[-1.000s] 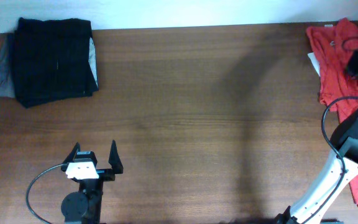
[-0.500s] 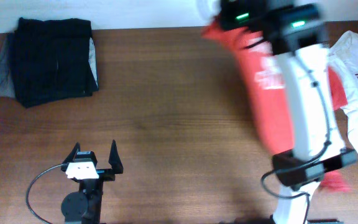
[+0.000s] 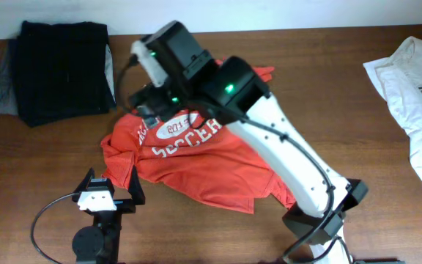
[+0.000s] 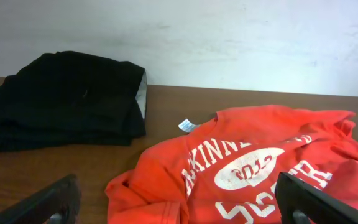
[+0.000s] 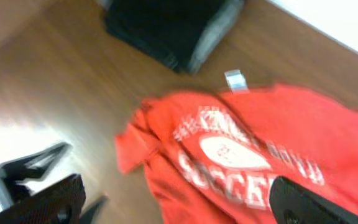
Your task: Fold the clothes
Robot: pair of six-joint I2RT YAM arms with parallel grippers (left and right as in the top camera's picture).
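The red-orange T-shirt [image 3: 196, 158] with white lettering lies crumpled on the middle of the table, print up. My right arm reaches across it, and the right gripper [image 3: 151, 103] hovers over the shirt's far left part. In the right wrist view its jaws stand wide apart, the gripper [image 5: 179, 202] open and holding nothing, with the shirt [image 5: 247, 155] below. My left gripper [image 3: 112, 192] rests open at the front. The shirt's near edge [image 4: 185, 186] lies just ahead of the left gripper [image 4: 182, 205], between the lines of its fingers. A white T-shirt [image 3: 412, 81] with a green emblem lies at the right edge.
A folded black garment [image 3: 61, 70] sits on a grey one at the back left corner, also seen in the left wrist view [image 4: 61, 99]. The right arm's base [image 3: 321, 220] stands at the front right. Bare wood table [image 3: 328, 95] shows between the two shirts.
The right arm swung from the far right across the table with the red shirt, then let it go; the shirt now lies in the middle. The white shirt is uncovered. The left arm stayed still.
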